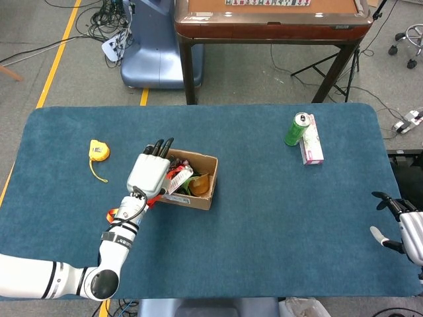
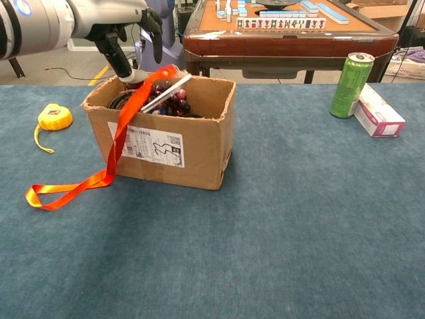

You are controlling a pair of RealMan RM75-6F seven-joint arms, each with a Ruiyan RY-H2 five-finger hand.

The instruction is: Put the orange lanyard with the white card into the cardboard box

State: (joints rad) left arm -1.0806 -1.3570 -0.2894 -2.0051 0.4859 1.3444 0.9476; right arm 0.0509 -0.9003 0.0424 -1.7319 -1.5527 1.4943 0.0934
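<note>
Left hand over the open cardboard box, lanyard half in and half out

The left hand [image 1: 149, 176] hangs above the near-left corner of the cardboard box [image 2: 199, 149], its fingers open, having let go of the orange lanyard [image 2: 99, 178]. The white card [image 2: 166, 92] is still falling, tilted, into the box, above a bunch of dark red grapes [image 2: 174, 100]; the head view also shows something orange [image 1: 201, 184] at the box's right end. The strap drapes over the box's front wall, down past the printed label [image 2: 149, 143], and its looped end lies on the blue table [image 2: 299, 219]. The right hand [image 1: 403, 224] sits at the table's far right edge, fingers spread and holding nothing. A yellow tape measure [image 2: 50, 118] lies left of the box.
</note>
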